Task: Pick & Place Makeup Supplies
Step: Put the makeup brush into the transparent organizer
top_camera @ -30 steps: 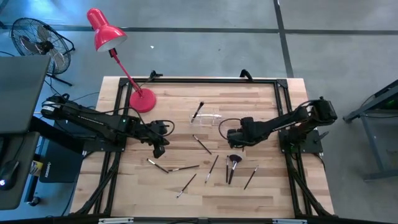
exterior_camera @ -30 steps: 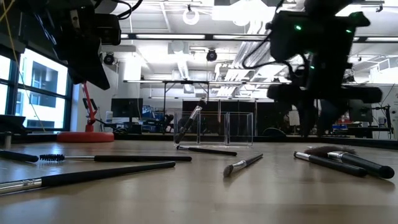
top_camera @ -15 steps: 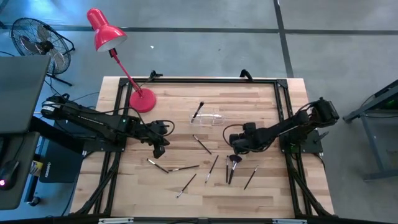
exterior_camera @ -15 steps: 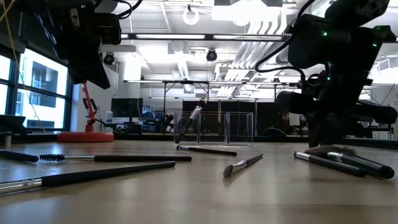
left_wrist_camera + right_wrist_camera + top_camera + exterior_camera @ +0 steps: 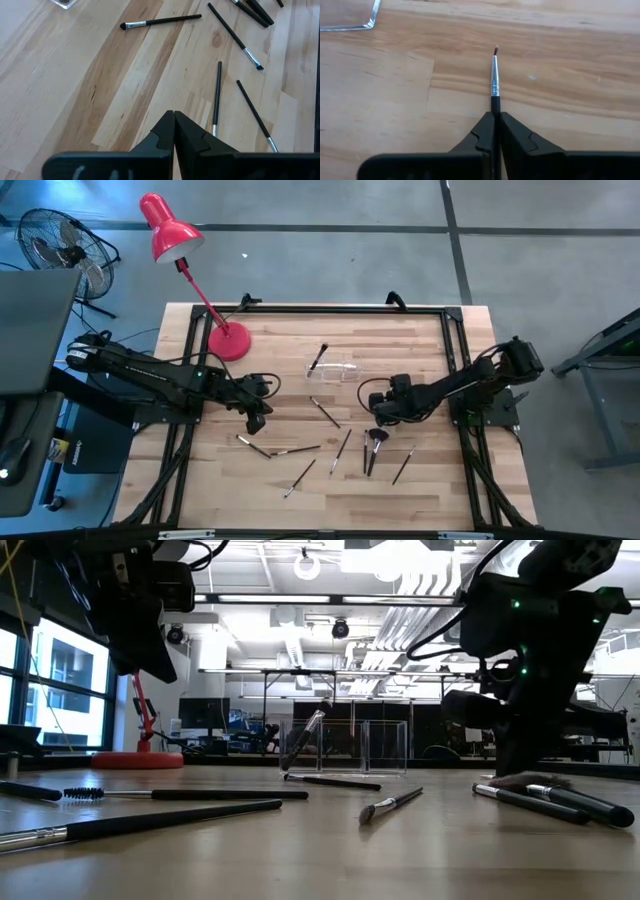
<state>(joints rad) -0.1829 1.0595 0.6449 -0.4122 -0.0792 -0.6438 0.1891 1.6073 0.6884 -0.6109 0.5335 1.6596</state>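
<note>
Compared with a second ago, the right arm has slid a bit toward the table's right side and dropped low, and its fingers went from spread apart to pinched together, while the left arm hasn't budged at all. Biggest thing first: the wooden table (image 5: 420, 340) with its black frame, then the red desk lamp (image 5: 190, 275) standing at the far left corner. The left gripper (image 5: 256, 420) hangs over the left-middle of the table with its fingers pressed flat together and nothing between them, just above a couple of loose brushes. The right gripper (image 5: 377, 417) is down near the table's middle-right, and from its wrist camera you can see the fingers (image 5: 487, 131) clamped tight on a thin brush (image 5: 494, 75) with a silvery collar and a tiny reddish tip, which points away from the gripper and lies right along the wood. Whether it's lifted off the surface I can't tell. The clear plastic holder (image 5: 335, 370) sits at the table's centre with one dark brush (image 5: 318, 359) leaning in it. Everything else is still scattered on the near half of the table: a fluffy black-headed brush (image 5: 375, 442) just beside the right gripper, and the other thin brushes (image 5: 298, 449) lying around toward the front edge.
</note>
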